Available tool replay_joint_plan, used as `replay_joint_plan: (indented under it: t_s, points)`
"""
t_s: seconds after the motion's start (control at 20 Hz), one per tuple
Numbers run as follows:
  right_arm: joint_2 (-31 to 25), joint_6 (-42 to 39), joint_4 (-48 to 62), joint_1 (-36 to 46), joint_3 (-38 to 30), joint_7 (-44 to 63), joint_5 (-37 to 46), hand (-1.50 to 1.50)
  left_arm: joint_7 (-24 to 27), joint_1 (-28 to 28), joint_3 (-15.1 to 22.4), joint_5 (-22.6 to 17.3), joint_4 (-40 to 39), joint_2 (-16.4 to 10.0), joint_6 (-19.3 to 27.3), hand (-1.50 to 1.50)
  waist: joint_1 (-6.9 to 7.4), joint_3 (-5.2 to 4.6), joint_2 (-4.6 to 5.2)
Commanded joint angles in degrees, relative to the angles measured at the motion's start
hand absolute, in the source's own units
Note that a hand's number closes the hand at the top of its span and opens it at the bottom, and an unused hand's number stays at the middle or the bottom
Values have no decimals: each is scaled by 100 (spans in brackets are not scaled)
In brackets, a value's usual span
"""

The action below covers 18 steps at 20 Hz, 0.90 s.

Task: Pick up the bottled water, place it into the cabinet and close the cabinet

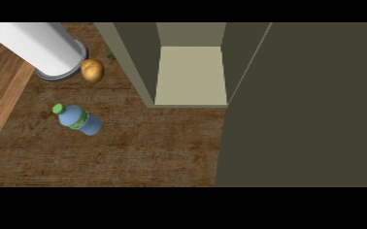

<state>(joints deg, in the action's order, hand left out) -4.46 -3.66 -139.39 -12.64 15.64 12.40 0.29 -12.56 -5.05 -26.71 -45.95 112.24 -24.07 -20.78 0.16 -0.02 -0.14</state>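
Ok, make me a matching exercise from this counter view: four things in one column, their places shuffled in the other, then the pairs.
Things
1. blue plastic water bottle with a green cap
2. brown rounded potato
3. tall white cylinder on a grey base
4. olive-green cabinet with a pale inner floor

Places
A. top left corner of the view
B. alone on the brown wooden counter, lower left
C. top middle, standing open
D. beside the grey base, on its right

Pairs: 1-B, 2-D, 3-A, 4-C
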Motion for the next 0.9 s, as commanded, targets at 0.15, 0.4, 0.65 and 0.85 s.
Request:
replay_joint_plan:
  t_s: [0.15,0.4,0.65,0.85]
  points:
    - [303,463,-457,523,682,1059,711,-150,-562,-401,-268,-330,514,98,13,-150,18,-1,3]
    - [292,487,-533,446,756,1014,626,-150,-400,-381,-280,136,67,252,-404,-150,-10,1,5]
    - [218,617,-884,589,864,1511,725,-150,-365,132,-217,601,-634,-27,-543,-150,-51,-1,9]
    - [308,764,-475,669,1132,1126,1083,-150,62,235,166,1486,-897,471,-524,-150,-62,-2,11]
